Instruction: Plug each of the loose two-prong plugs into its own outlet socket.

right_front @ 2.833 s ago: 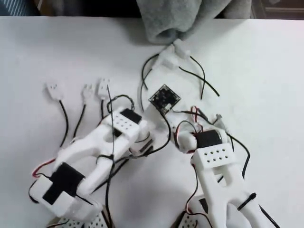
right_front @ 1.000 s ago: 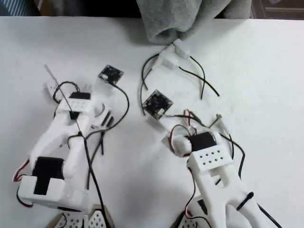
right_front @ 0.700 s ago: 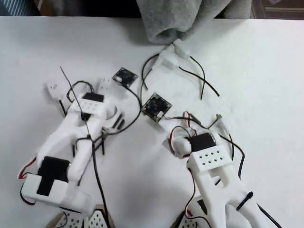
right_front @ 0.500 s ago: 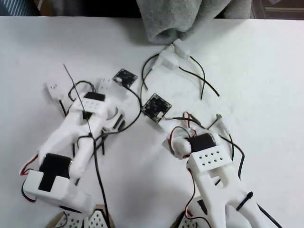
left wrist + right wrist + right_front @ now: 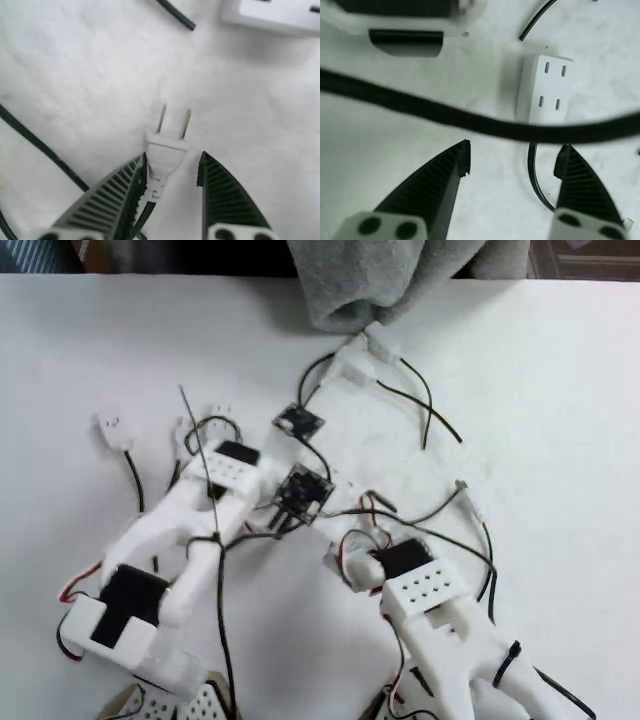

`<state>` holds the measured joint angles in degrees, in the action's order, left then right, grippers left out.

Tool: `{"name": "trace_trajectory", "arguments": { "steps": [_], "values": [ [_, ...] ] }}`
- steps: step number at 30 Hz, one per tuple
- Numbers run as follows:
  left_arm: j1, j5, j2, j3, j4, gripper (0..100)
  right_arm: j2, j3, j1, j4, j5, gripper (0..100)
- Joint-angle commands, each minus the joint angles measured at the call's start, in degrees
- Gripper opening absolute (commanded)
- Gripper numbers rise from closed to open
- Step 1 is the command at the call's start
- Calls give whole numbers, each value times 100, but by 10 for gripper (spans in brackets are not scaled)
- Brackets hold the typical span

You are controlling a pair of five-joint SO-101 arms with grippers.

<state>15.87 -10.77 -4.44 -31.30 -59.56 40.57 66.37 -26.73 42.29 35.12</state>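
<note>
L gripper (image 5: pixel 173 161): ribbed dark fingers (image 5: pixel 120 195) part open, w/ a white two-prong plug (image 5: pixel 164 150) btwn the tips. Plug body touches one finger's inner face. A clear gap separates it from the other finger, so it is not clamped. Prongs point straight out past the fingertips, away from the wrist. Plug's lead runs back btwn the fingers toward the palm. Can't tell from this angle whether the plug rests on the table (image 5: pixel 75 75) or sits just off it. Well beyond the prongs, off toward the gap-side finger, is the corner of a white block (image 5: pixel 272 15). A black cord end (image 5: pixel 175 14) lies beyond the tips too, apart from the plug.

R gripper (image 5: pixel 515 149): fingers spread wide, holding nothing. Outlet block (image 5: pixel 545 90) w/ two pairs of slots lies flat just beyond the tips, nearer one finger than the other, touching neither. Its black lead (image 5: pixel 535 175) runs from the block back into the gap, close beside that nearer finger. A thick black cable (image 5: pixel 445 117) crosses in front of both fingers & the block, nearer the camera.

High view: L arm (image 5: pixel 190 530) & R arm (image 5: pixel 430 590) both lean in over the table, wrist ends close together near the middle.
</note>
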Motion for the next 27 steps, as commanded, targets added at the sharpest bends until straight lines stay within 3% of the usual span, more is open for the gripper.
{"name": "trace_trajectory", "arguments": {
  "steps": [1,6,14,27],
  "values": [
    [136,97,84,88,-62,180,84,-35,4,-84,0,276],
    [189,53,119,79,-396,180,84,-35,-13,-84,0,276],
    [1244,35,769,-422,-492,185,84,-35,13,-92,18,276],
    [1086,-237,611,-440,-132,185,75,-44,75,-127,35,276]
  ]
}}
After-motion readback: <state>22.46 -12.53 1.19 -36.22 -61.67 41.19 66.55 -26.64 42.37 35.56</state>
